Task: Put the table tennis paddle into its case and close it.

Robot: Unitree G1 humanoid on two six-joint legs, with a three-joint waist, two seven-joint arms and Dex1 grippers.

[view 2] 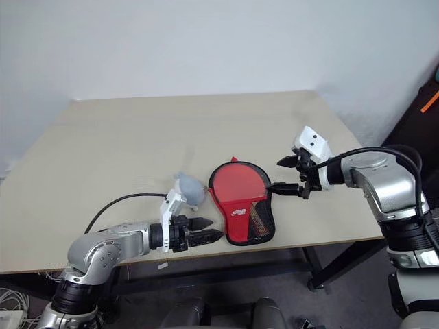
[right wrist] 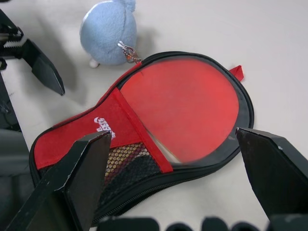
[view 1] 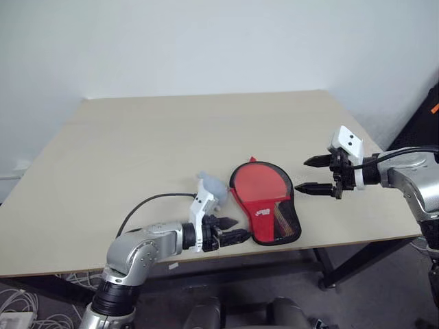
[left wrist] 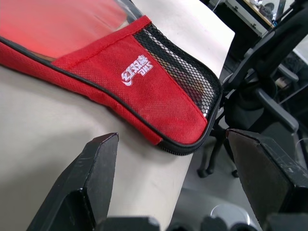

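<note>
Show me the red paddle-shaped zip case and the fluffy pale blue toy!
red paddle-shaped zip case [right wrist: 103, 132], right wrist view, red fabric by the white logo.
fluffy pale blue toy [right wrist: 107, 32], right wrist view, middle of its round body.

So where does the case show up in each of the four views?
Left eye: case near the table's front edge, between the grippers.
Right eye: same spot, just right of the blue plush.
Left wrist: its mesh end beyond the fingers.
Right wrist: whole case, plush beside it.
Shared landmark: the white logo.
</note>
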